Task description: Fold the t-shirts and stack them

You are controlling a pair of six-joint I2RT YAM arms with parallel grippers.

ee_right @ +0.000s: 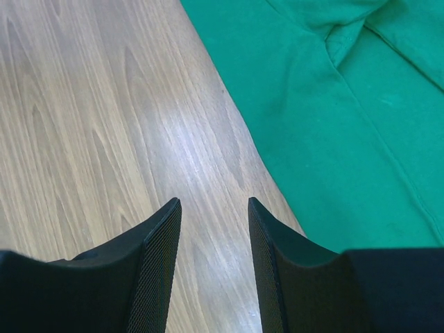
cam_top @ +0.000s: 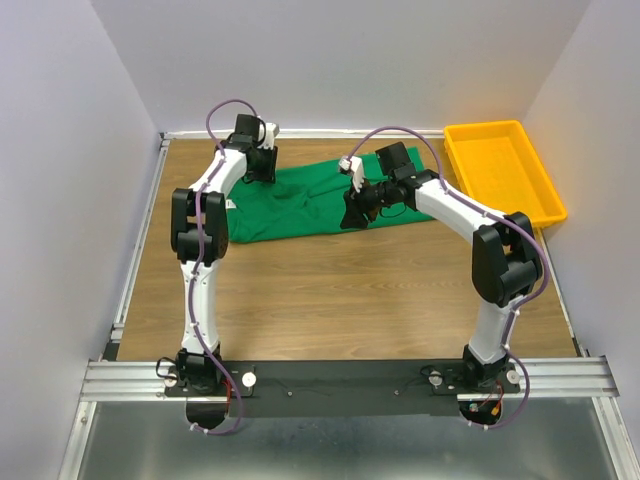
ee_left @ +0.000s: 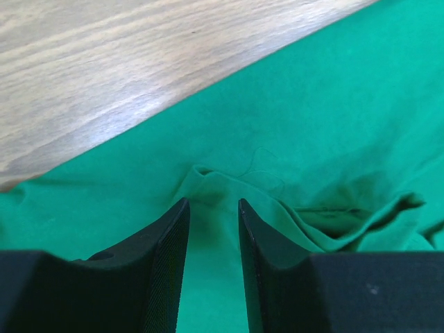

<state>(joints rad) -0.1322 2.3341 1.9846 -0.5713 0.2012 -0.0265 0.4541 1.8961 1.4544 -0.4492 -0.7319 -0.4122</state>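
Wooden table (cam_top: 330,290), green t-shirt (cam_top: 300,205) under narrowly parted left end effector (ee_left: 211,202), beside wider-spread right end effector (ee_right: 214,201).

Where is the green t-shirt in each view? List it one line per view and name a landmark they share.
Top external: green t-shirt spread across the far middle of the table.
Left wrist: green t-shirt fills the right and bottom, with a bunched fold low centre.
Right wrist: green t-shirt fills the upper right.
Shared landmark: the shirt's straight edge against the bare wood of the table.
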